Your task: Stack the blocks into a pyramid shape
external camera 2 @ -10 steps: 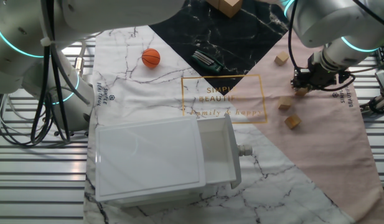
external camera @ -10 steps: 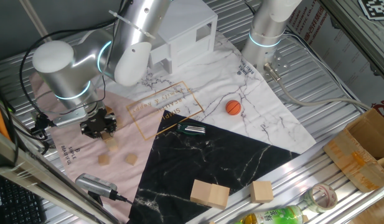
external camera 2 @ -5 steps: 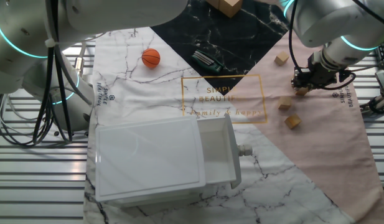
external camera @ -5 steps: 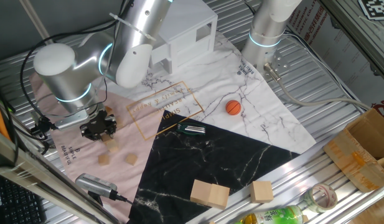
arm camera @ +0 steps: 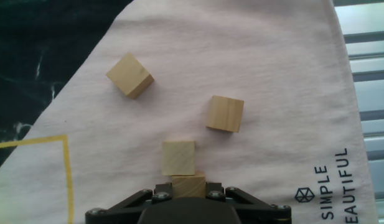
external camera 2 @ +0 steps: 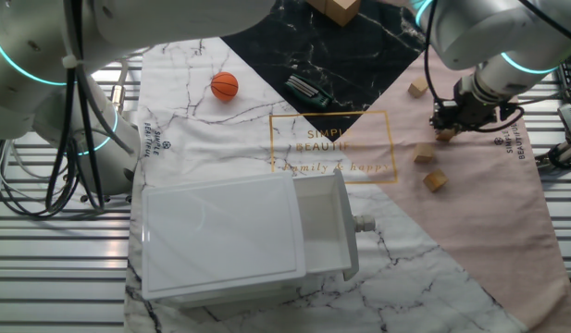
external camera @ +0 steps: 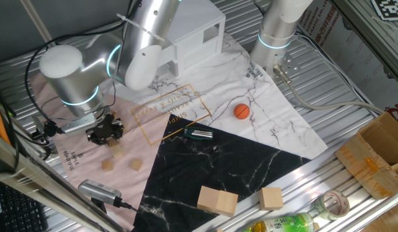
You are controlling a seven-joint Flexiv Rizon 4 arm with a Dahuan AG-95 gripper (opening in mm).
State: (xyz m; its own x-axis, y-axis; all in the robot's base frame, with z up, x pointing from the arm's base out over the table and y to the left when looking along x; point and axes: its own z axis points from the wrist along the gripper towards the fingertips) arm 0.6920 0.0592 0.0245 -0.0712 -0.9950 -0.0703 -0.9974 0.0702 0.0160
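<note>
Readable writing: the pink section of the cloth (arm camera: 272, 74) carries "SIMPLE BEAUTIFUL" beside a small hexagon logo near its edge, next to the ribbed metal tabletop (arm camera: 366, 68). A gold-outlined frame (external camera 2: 331, 145) at the centre of the cloth reads "SIMPLE BEAUTIFUL" with a script line "family & happy". The same logo text is printed on the white marble section close to the orange ball (external camera 2: 224, 86). A label on the bottle (external camera: 282, 224) at the tabletop's edge cannot be read.

Gripper (arm camera: 188, 186): in the hand view the fingers sit against both sides of one wooden cube (arm camera: 188, 185), so it is clamped on that cube, low over the pink section.

Blocks: a second cube (arm camera: 178, 157) lies on the cloth touching the gripped cube's far face. A third cube (arm camera: 225, 113) lies near it, toward the cloth's edge. A fourth cube (arm camera: 130, 75) lies apart, near the boundary with the black marble section (arm camera: 48, 43). Two other small cubes lie on the drawer side of the gripper.

Edges and room: bare pink cloth lies around the cubes. A silver-grey handheld device (external camera: 100, 191) lies at the pink section's corner. The white drawer unit (external camera 2: 239, 239), drawer pulled out, covers the opposite end of the cloth. Two large wooden blocks (external camera: 218, 200) sit at the black section's edge.
</note>
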